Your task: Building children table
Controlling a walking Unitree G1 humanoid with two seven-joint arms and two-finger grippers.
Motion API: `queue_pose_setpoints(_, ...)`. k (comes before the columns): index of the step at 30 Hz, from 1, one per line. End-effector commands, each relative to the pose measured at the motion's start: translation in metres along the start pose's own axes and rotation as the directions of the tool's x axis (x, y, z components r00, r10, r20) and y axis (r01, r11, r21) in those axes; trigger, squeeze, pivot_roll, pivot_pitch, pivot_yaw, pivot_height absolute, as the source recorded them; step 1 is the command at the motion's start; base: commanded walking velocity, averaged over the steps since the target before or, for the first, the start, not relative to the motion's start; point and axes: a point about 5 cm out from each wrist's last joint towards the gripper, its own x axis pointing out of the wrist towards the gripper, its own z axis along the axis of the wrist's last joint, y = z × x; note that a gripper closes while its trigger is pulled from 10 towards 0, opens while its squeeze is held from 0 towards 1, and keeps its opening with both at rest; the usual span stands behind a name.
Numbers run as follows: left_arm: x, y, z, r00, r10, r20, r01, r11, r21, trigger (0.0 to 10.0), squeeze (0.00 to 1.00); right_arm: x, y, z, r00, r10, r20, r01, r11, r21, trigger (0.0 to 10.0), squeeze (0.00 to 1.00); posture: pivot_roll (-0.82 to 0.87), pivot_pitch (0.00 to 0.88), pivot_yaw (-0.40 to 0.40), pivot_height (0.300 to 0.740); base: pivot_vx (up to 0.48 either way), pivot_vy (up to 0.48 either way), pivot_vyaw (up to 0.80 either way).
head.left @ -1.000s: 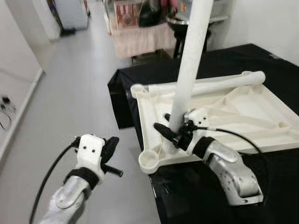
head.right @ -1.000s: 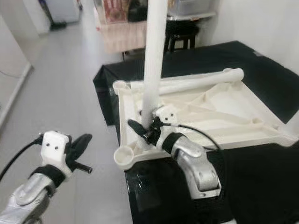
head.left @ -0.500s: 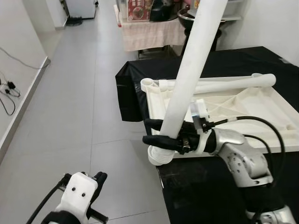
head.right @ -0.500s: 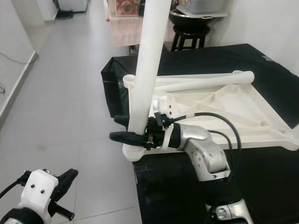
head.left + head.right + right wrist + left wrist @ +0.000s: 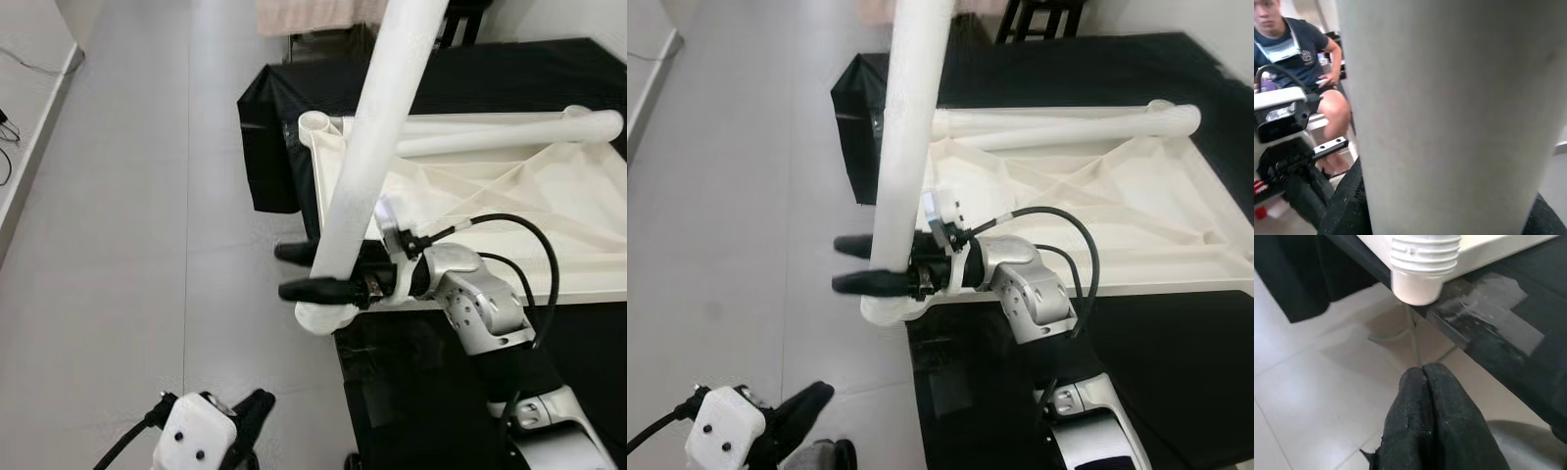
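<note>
Fingers (image 5: 294, 253) of the right gripper (image 5: 312, 271) clamp a smooth white cylindrical leg (image 5: 377, 127).

The white leg (image 5: 377, 137) runs off the top edge, its foot hiding the corner socket.

A black-draped worktop (image 5: 509, 69) stands on the right of the scene, its cloth hanging down at the far left corner above a pale grey tiled floor (image 5: 127, 245). Directly on the worktop lies a white plastic tabletop (image 5: 509, 196), upside down with its ribbed underside showing. Its near left corner socket (image 5: 1422, 264) juts past the worktop's edge over the floor. A white leg (image 5: 1068, 125) lies along the tabletop's far edge.
</note>
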Motion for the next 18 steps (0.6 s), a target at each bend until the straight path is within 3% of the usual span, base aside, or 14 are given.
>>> queue_pose_setpoints(1,-0.005,-0.006,-0.002,0.998,-0.047,-0.033,0.046,0.999,-0.025,8.5,0.00,0.002,0.001,0.003,0.998,0.058,-0.027,-0.059,0.998,-0.033,10.0,0.00,0.15,0.362,-0.032,0.740,0.000,0.000,0.00)
queue_pose_setpoints(2,-0.005,-0.006,-0.002,0.998,-0.047,-0.033,0.046,0.999,-0.025,8.5,0.00,0.002,0.001,0.003,0.998,0.058,-0.027,-0.059,0.998,-0.033,10.0,0.00,0.15,0.362,-0.032,0.740,0.000,0.000,0.00)
queue_pose_setpoints(3,-0.008,-0.008,-0.003,0.995,-0.084,-0.046,0.083,0.996,-0.030,5.0,0.00,0.003,-0.005,0.006,0.995,0.087,-0.052,-0.091,0.993,-0.079,10.0,0.00,0.17,0.373,-0.019,0.740,0.000,0.000,0.00)
queue_pose_setpoints(7,-0.009,-0.010,-0.004,0.994,-0.097,-0.053,0.095,0.995,-0.027,4.7,0.00,0.004,-0.010,0.008,0.994,0.094,-0.061,-0.100,0.989,-0.108,10.0,0.00,0.17,0.373,-0.018,0.740,0.000,0.000,0.00)
queue_pose_setpoints(9,-0.012,-0.011,-0.005,0.992,-0.107,-0.063,0.106,0.994,-0.028,3.8,0.00,0.007,-0.015,0.012,0.992,0.102,-0.077,-0.113,0.980,-0.161,10.0,0.00,0.18,0.378,-0.007,0.740,0.000,0.000,0.00)
queue_pose_setpoints(15,-0.017,-0.011,-0.006,0.991,-0.113,-0.069,0.111,0.993,-0.034,3.6,0.00,0.013,-0.013,0.009,0.977,0.163,-0.136,-0.189,0.961,-0.204,10.0,0.00,0.19,0.383,0.003,0.740,0.000,0.000,0.00)
queue_pose_setpoints(18,-0.017,-0.011,-0.007,0.991,-0.116,-0.070,0.114,0.993,-0.035,3.5,0.00,0.013,-0.017,0.008,0.981,0.144,-0.128,-0.169,0.962,-0.214,10.0,0.00,0.20,0.385,0.003,0.740,0.000,0.000,0.00)
